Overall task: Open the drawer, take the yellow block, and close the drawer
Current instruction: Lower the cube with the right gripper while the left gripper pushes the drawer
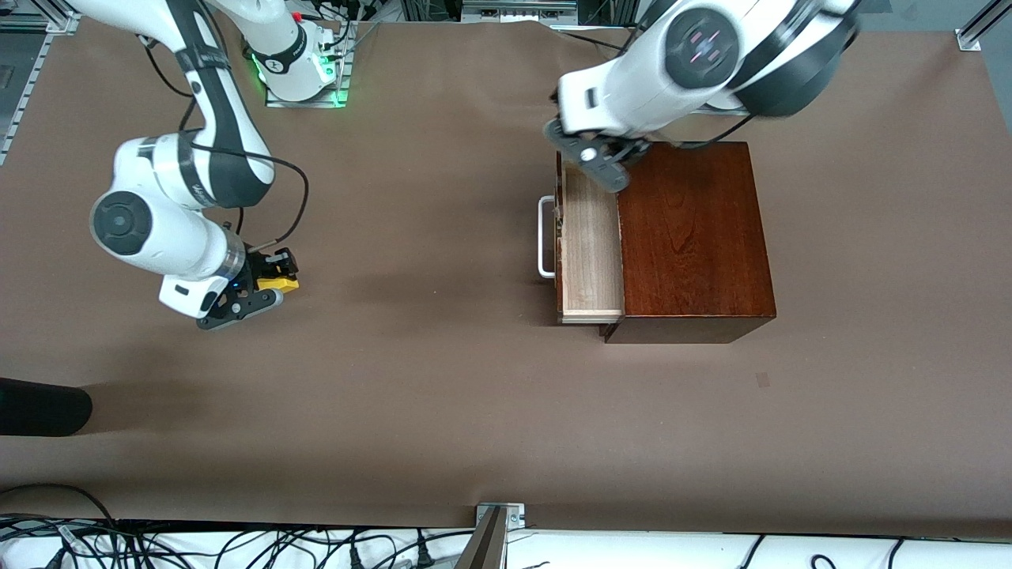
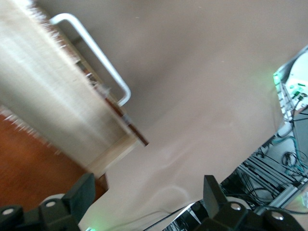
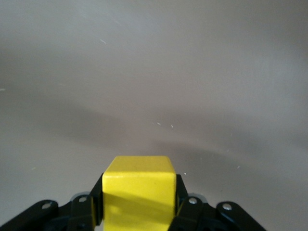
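Note:
The drawer (image 1: 589, 245) of the dark reddish-brown wooden box (image 1: 692, 237) stands pulled out, its pale interior bare and its white bar handle (image 1: 544, 237) toward the right arm's end. My left gripper (image 1: 605, 166) is open and empty over the drawer's end nearest the robots' bases. In the left wrist view the drawer (image 2: 48, 91) and handle (image 2: 96, 57) lie past my open left gripper (image 2: 147, 192). My right gripper (image 1: 273, 284) is shut on the yellow block (image 1: 278, 280), well above the bare table toward the right arm's end. The block (image 3: 138, 190) sits between the fingers (image 3: 185, 202).
The brown table cover (image 1: 443, 379) spreads between the box and my right gripper. A dark rounded object (image 1: 39, 407) lies at the table's edge toward the right arm's end. Cables (image 1: 237, 545) run along the edge nearest the front camera.

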Controlling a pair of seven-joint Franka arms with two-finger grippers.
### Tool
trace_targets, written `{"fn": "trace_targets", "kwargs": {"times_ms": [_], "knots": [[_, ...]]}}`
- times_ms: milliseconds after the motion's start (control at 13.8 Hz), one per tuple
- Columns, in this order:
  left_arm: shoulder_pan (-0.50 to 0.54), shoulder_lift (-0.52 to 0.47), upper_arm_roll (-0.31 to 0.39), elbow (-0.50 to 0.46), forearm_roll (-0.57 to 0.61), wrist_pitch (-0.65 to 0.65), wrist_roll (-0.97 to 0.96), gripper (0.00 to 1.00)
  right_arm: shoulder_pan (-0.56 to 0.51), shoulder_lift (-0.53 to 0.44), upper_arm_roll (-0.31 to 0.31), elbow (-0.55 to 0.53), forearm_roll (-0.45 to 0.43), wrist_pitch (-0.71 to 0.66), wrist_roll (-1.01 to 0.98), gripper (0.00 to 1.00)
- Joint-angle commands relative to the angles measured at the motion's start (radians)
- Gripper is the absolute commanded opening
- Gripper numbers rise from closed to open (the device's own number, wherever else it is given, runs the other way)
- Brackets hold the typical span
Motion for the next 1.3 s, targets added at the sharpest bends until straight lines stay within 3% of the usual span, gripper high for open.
{"fn": "trace_targets", "kwargs": {"times_ms": [0, 145, 217, 361, 578, 651, 723, 795, 867, 940, 1084, 1229], "knots": [[-0.076, 0.133, -0.007, 0.114, 0.021, 0.055, 0.046, 1.00, -0.004, -0.011, -0.021, -0.122, 0.006, 0.103, 0.077, 0.00], [-0.135, 0.175, -0.005, 0.108, 0.124, 0.169, 0.180, 1.00, -0.006, 0.006, -0.022, -0.194, 0.004, 0.206, 0.152, 0.00], [-0.147, 0.198, -0.002, 0.108, 0.137, 0.182, 0.245, 1.00, -0.004, 0.015, -0.022, -0.223, 0.004, 0.259, 0.187, 0.00], [-0.196, 0.230, -0.005, 0.100, 0.271, 0.234, 0.397, 1.00, -0.004, 0.038, -0.022, -0.256, 0.004, 0.330, 0.209, 0.00], [-0.236, 0.314, -0.005, 0.094, 0.446, 0.304, 0.613, 1.00, -0.004, 0.056, -0.022, -0.268, 0.004, 0.369, 0.206, 0.01], [-0.241, 0.340, -0.003, 0.085, 0.469, 0.333, 0.676, 1.00, -0.004, 0.068, -0.022, -0.263, 0.001, 0.369, 0.195, 0.35], [-0.239, 0.372, -0.003, 0.082, 0.488, 0.369, 0.715, 1.00, -0.004, 0.082, -0.022, -0.260, 0.000, 0.376, 0.188, 0.45], [-0.239, 0.389, -0.002, 0.077, 0.521, 0.392, 0.760, 1.00, -0.004, 0.085, -0.022, -0.260, 0.000, 0.382, 0.186, 0.62], [-0.239, 0.399, -0.003, 0.064, 0.572, 0.403, 0.802, 1.00, -0.004, 0.085, -0.022, -0.260, 0.000, 0.381, 0.185, 0.71], [-0.238, 0.399, 0.000, 0.045, 0.589, 0.404, 0.807, 1.00, -0.004, 0.082, -0.022, -0.256, 0.000, 0.381, 0.182, 1.00], [-0.231, 0.399, 0.006, 0.015, 0.591, 0.397, 0.805, 1.00, -0.004, 0.041, -0.044, -0.219, 0.001, 0.352, 0.153, 1.00], [-0.221, 0.397, 0.012, -0.008, 0.591, 0.387, 0.809, 1.00, -0.004, -0.016, -0.059, -0.123, 0.000, 0.228, 0.151, 1.00]]}}
